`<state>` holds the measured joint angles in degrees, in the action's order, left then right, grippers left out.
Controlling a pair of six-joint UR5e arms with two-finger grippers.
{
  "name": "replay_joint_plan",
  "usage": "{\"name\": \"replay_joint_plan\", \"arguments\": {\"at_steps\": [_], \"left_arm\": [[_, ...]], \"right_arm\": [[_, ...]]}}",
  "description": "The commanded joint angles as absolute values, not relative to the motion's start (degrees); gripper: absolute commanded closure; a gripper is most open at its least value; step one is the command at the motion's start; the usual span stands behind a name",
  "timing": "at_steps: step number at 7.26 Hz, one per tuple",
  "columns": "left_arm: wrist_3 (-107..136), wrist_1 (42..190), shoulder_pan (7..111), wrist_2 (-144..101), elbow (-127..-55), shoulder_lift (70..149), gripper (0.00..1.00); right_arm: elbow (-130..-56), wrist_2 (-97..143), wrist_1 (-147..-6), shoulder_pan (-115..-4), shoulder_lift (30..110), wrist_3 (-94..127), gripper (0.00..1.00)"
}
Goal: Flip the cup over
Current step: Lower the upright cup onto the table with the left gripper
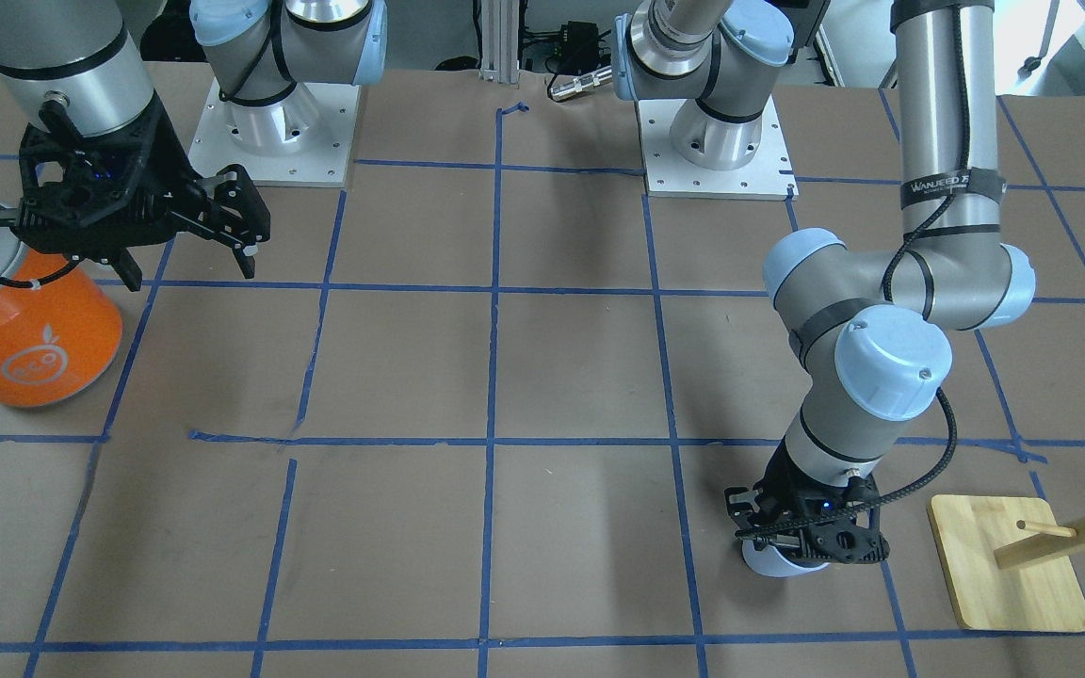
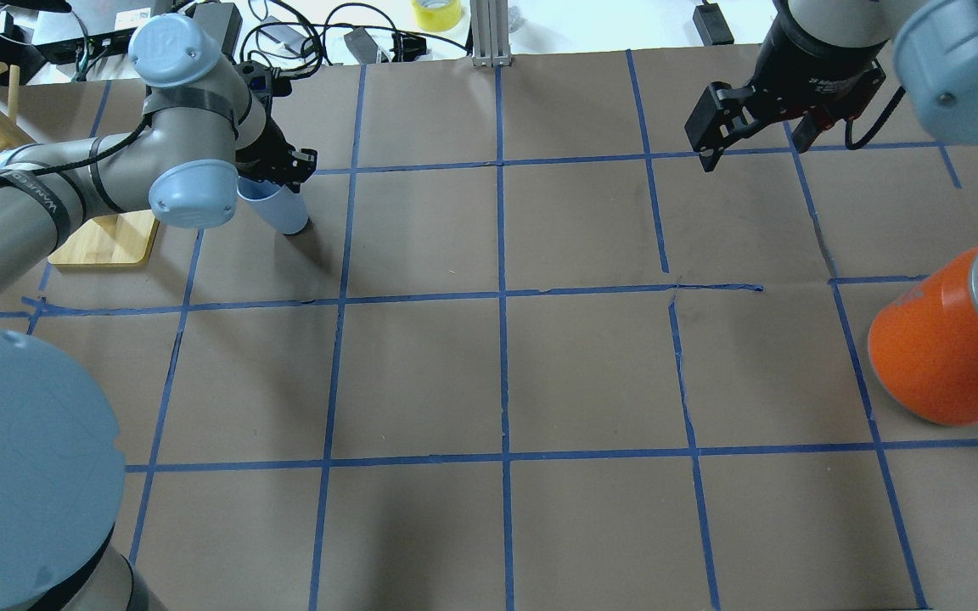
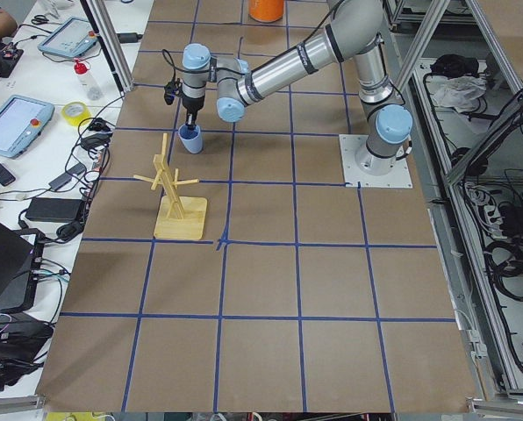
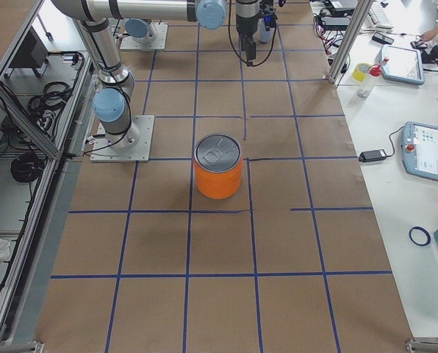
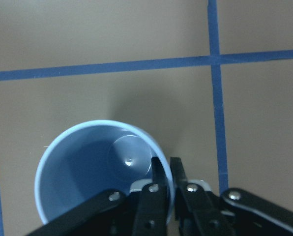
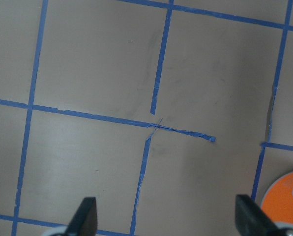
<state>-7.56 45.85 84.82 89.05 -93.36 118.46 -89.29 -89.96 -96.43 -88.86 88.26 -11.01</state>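
The pale blue cup [image 5: 87,167] stands upright, mouth up, on the brown table; it also shows in the overhead view [image 2: 281,209], the front view [image 1: 773,561] and the left side view [image 3: 190,139]. My left gripper [image 5: 164,169] is shut on the cup's rim, one finger inside the wall and one outside; it shows from above in the overhead view [image 2: 272,174]. My right gripper [image 2: 748,127] is open and empty, high above the table, far from the cup; its two fingertips frame bare table in the right wrist view [image 6: 166,219].
A large orange can [image 2: 947,348] with a silver top stands at the table's right side, below my right arm in the front view [image 1: 20,325]. A wooden peg stand on a square base [image 1: 1009,565] stands beside the cup.
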Motion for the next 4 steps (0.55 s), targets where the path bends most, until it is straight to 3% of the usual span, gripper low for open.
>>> {"name": "replay_joint_plan", "arguments": {"at_steps": [1, 4], "left_arm": [[-7.12, 49.45, 84.9, 89.12, -92.47, 116.91, 0.0], [-4.66, 64.88, 85.17, 90.35, -88.18, 110.15, 0.0]], "right_arm": [[-89.3, -89.74, -96.59, -88.94, 88.24, -10.81, 0.0], [-89.3, -90.0, -96.68, -88.95, 88.24, -10.72, 0.0]]}}
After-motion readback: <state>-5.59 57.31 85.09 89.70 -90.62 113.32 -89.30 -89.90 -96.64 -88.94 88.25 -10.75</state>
